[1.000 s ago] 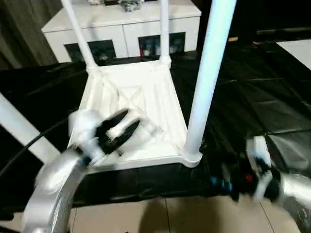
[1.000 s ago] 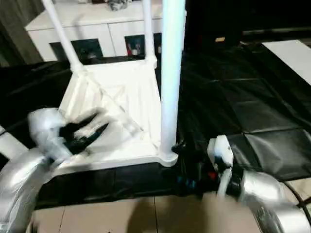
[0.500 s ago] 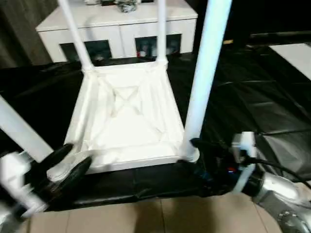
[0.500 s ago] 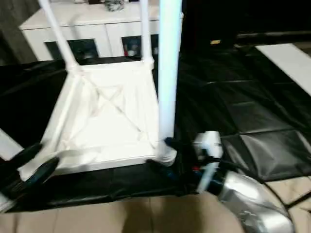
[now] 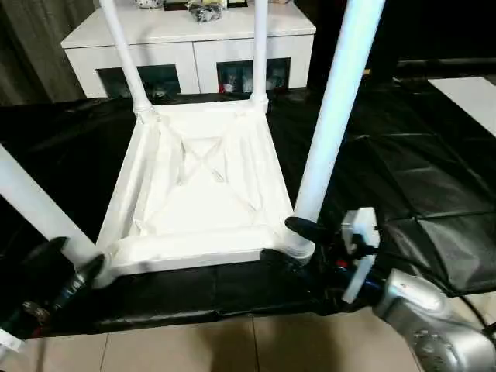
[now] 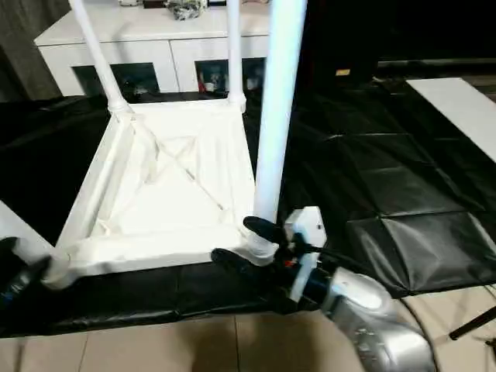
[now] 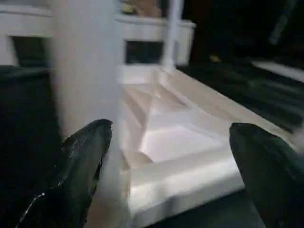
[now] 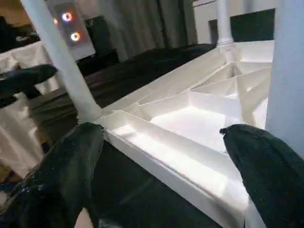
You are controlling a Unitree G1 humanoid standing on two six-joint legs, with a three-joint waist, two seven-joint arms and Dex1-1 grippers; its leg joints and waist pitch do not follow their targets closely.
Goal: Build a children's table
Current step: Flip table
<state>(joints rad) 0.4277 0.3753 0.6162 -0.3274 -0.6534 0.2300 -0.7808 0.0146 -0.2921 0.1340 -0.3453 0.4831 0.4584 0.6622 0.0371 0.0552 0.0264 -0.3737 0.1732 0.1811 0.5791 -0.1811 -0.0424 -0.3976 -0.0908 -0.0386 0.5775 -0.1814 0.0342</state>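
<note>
The children's table (image 5: 203,194) lies upside down on black sheeting, its ribbed underside up and four white legs standing upright. My right gripper (image 5: 290,243) is open at the near right corner, one finger in front of the base of the near right leg (image 5: 335,116) and one in front of the rim. My left gripper (image 5: 68,260) is open low beside the base of the near left leg (image 5: 35,205). In the left wrist view the fingers (image 7: 85,161) stand wide apart with the table's corner (image 7: 180,171) ahead of them. The right wrist view has the table rim (image 8: 161,156) lying between the wide-spread fingers (image 8: 71,171).
A white cabinet (image 5: 194,43) with glass doors stands behind the table. Black sheeting (image 5: 411,155) covers the ground around it, with beige tiles (image 5: 232,349) at the near edge. A white panel (image 5: 473,89) lies at the far right.
My left gripper came off the table's underside, dropped back to the near left corner and opened wider. My right gripper moved in to the near right corner.
</note>
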